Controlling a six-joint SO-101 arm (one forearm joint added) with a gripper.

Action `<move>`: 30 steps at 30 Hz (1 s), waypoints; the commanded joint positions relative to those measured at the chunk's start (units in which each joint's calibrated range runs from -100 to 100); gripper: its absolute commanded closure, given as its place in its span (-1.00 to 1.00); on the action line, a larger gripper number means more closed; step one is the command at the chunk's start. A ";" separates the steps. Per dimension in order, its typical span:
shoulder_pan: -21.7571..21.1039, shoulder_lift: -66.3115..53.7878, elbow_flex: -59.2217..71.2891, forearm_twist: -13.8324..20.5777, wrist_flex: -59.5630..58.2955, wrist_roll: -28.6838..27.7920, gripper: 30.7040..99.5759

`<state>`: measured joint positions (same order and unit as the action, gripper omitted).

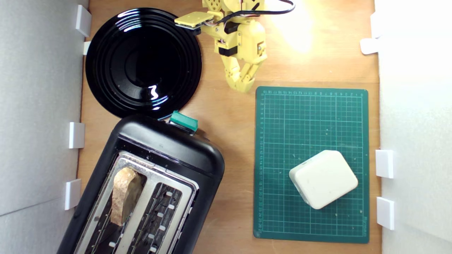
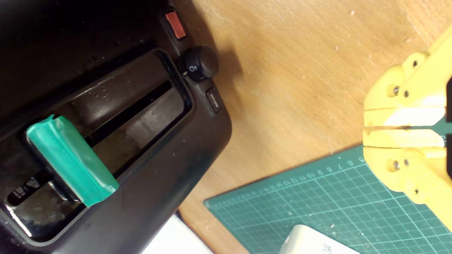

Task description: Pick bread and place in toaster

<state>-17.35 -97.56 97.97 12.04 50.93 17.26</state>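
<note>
The bread (image 1: pixel 124 194), a brown-crusted wedge, stands in one slot of the black toaster (image 1: pixel 208 165) at the exterior view's lower left. The second slot beside it is empty. The toaster's teal-green lever (image 1: pixel 183 121) sits at its near end and shows close up in the wrist view as the lever (image 2: pixel 72 160) on the toaster's black front (image 2: pixel 169 176). My yellow gripper (image 1: pixel 243 86) hangs over bare wood at the top centre, away from the toaster. Its fingers (image 2: pixel 402 139) are pressed together with nothing between them.
A glossy black plate (image 1: pixel 106 63) lies at the exterior view's upper left, touching the toaster's end. A green cutting mat (image 1: pixel 282 123) on the right carries a cream rounded block (image 1: pixel 323 178). White walls with clips line both sides. The toaster's knob (image 2: pixel 199 63) and buttons are on its lever end.
</note>
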 commanded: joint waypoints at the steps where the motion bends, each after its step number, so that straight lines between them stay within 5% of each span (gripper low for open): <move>1: 0.10 -0.69 0.22 -0.43 0.86 0.61 0.98; 30: -0.14 -0.94 0.31 -0.53 5.72 0.66 0.96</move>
<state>-17.16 -97.90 98.06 11.68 56.44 17.98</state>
